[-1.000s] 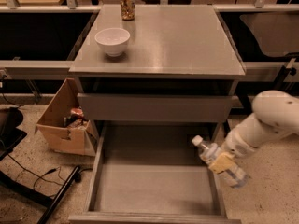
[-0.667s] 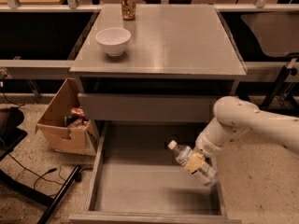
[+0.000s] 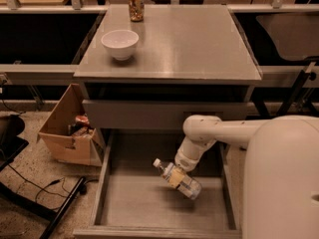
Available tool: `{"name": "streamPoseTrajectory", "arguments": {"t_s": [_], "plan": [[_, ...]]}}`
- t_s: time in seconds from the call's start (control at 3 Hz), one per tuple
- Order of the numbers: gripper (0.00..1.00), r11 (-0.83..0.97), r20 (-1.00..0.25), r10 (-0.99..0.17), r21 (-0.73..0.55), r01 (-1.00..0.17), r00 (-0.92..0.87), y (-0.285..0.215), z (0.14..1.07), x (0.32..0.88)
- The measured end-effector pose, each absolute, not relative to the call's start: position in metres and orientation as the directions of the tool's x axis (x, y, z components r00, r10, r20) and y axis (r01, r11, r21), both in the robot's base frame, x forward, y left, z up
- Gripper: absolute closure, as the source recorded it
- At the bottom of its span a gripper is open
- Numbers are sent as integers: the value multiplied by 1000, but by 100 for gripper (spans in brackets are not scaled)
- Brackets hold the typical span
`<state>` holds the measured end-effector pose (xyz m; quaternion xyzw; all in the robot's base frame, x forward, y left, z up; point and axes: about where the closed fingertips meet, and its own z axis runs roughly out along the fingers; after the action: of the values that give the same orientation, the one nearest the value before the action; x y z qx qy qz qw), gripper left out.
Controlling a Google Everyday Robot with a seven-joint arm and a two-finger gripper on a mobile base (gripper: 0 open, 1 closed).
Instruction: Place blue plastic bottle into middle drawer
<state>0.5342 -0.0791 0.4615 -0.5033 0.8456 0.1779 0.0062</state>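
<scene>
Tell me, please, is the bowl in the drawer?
No, the bowl sits on the cabinet top; the claw holds the bottle over the drawer.

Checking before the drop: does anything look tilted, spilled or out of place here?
The blue plastic bottle hangs tilted, cap up-left, in the tool over the open middle drawer. The bowl and can stand upright on the cabinet top; nothing spilled.

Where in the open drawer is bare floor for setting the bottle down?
The drawer floor is bare along its left wall and front lip. Right of the middle is crowded: the gripper holds the bottle tilted above it.
</scene>
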Motion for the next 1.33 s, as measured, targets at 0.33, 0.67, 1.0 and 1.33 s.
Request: {"name": "streamPoseTrajectory", "arguments": {"t_s": [0.33,0.67,1.0,1.33], "plan": [[100,511,-103,-819,316,-799,-565,-78,415,529],[73,634,-68,-717,350,-689,-694,-91,384,520],[50,634,-68,-717,350,-689,-694,-91,384,520],[27,634,-68,-717,350,-689,-694,-91,384,520]]}}
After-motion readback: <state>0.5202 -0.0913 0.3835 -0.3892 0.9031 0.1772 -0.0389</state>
